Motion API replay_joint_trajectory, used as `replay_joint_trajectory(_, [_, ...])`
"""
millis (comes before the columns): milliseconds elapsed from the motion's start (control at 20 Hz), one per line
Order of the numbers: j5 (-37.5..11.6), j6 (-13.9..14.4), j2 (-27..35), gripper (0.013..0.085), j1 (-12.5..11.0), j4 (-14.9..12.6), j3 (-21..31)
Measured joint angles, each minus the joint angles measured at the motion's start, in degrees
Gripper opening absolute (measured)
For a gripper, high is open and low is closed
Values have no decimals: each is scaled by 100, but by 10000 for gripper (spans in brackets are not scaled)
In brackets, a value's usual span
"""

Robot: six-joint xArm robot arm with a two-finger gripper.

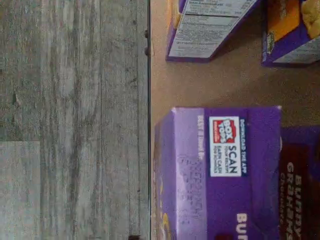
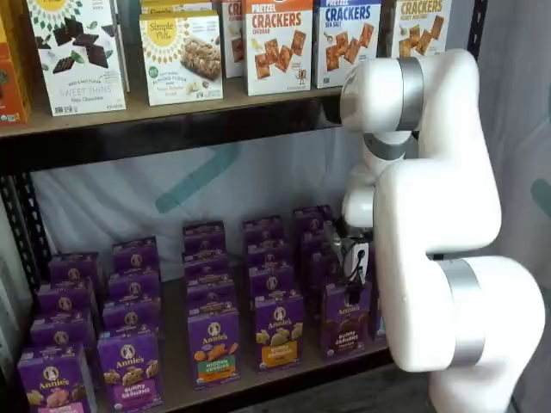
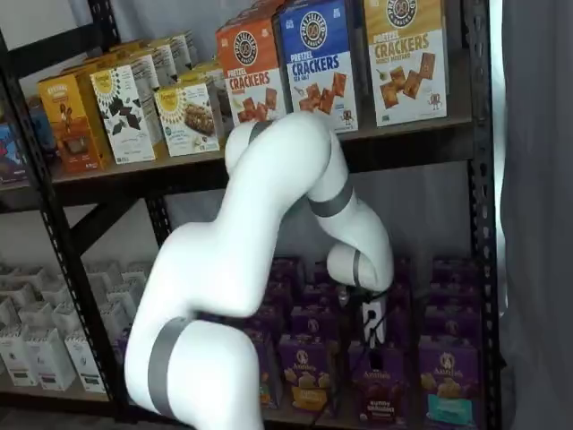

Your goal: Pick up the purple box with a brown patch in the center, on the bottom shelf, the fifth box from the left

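Note:
The purple box (image 2: 346, 322) stands at the front of its column on the bottom shelf (image 2: 258, 380), with a dark brown band lettered "bunny grahams". It also shows in a shelf view (image 3: 380, 387). In the wrist view its purple top (image 1: 225, 170) with a Box Tops label fills the near field, close below the camera, on the tan board (image 1: 210, 85). My gripper (image 2: 355, 274) hangs just above this box column, and it shows in both shelf views (image 3: 373, 339). Its fingers are dark and wide apart. I cannot tell whether they touch the box.
Beside the purple box stand a purple carton with a yellow band (image 2: 277, 331) and one with a teal patch (image 3: 445, 381). More purple cartons stand in rows behind. Cracker boxes (image 2: 278, 43) fill the upper tier. A black rack post (image 3: 479, 224) stands at the right. Wood floor (image 1: 75, 120) lies beyond the shelf edge.

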Motion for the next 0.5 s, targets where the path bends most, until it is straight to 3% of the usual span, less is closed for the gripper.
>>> replay_joint_trajectory(200, [136,264,-4,850,-17,-307,-47])
replay_joint_trajectory(500, [229,208,36,850,2,-224,-87])
